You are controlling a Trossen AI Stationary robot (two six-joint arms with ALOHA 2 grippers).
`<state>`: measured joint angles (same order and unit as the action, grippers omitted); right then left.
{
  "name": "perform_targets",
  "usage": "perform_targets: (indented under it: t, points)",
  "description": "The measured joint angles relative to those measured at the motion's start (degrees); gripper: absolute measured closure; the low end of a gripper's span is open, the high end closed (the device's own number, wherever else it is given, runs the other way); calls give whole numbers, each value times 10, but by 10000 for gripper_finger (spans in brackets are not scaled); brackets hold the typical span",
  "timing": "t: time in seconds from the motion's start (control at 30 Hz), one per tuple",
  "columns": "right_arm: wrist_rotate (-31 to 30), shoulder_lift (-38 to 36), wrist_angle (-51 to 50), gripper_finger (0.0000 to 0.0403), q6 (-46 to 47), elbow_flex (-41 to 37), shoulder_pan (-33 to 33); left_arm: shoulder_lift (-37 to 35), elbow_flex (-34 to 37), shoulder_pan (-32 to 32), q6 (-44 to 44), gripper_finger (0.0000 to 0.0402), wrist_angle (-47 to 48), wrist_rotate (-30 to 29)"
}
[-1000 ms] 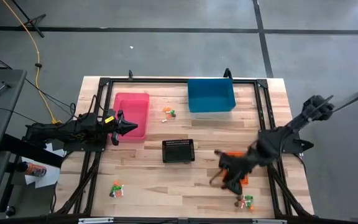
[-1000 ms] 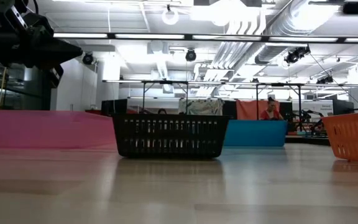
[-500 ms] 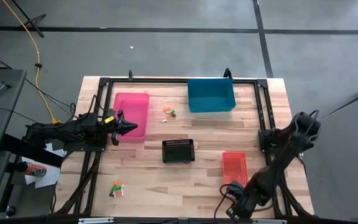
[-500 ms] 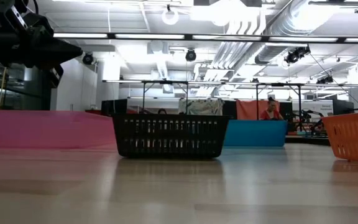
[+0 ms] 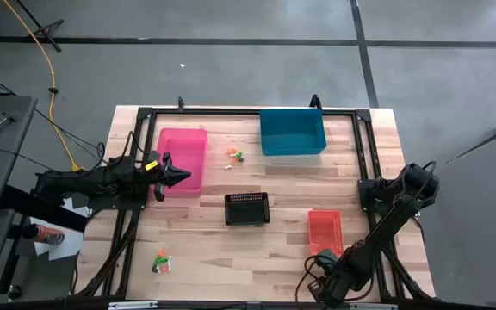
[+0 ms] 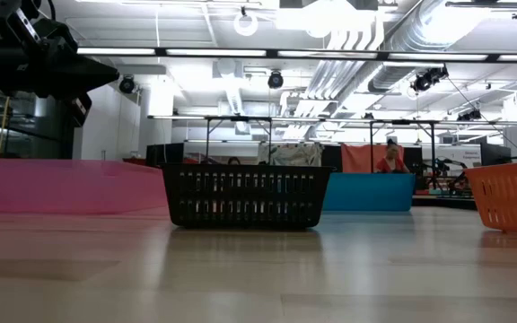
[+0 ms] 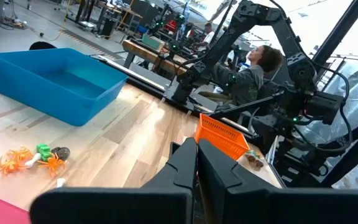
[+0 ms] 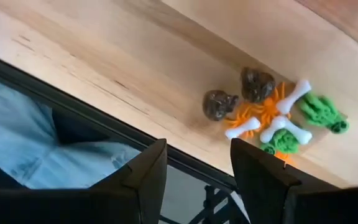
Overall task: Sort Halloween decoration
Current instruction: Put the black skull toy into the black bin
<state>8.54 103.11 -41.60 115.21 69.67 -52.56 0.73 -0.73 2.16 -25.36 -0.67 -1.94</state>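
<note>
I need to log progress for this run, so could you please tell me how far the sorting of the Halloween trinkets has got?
Nothing looks sorted yet. The blue bin looks empty. Trinket clusters still lie on the table: one near the blue bin, one at the front left. In hand: the open right tool hovers beside a third pile of bones, skulls and spiders. The left tool waits over the pink bin.

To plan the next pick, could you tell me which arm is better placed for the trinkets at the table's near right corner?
Right. Its open gripper hangs just short of that trinket pile, while the left gripper waits, shut, over the pink bin.

Left tool point(image 5: 182, 177) closed — right tool point(image 8: 197, 171) parted, low.
</note>
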Motion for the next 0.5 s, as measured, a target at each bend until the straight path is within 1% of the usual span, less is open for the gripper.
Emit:
perform_targets:
  t: [0.13, 0.23, 0.3, 0.4, 0.5]
  points:
    - [-5, 1, 1, 229, 25, 12, -7, 0, 0, 0, 0, 398, 0, 0]
    - [-29, 15, 1, 229, 40, 48, -13, 0, 0, 0, 0, 398, 0, 0]
    - [-36, 38, -11, 229, 33, 86, -15, 0, 0, 0, 0, 398, 0, 0]
    - [-18, 86, -81, 229, 16, 160, -14, 0, 0, 0, 0, 398, 0, 0]
    - [20, 139, -207, 229, -23, 236, -10, 0, 0, 0, 0, 398, 0, 0]
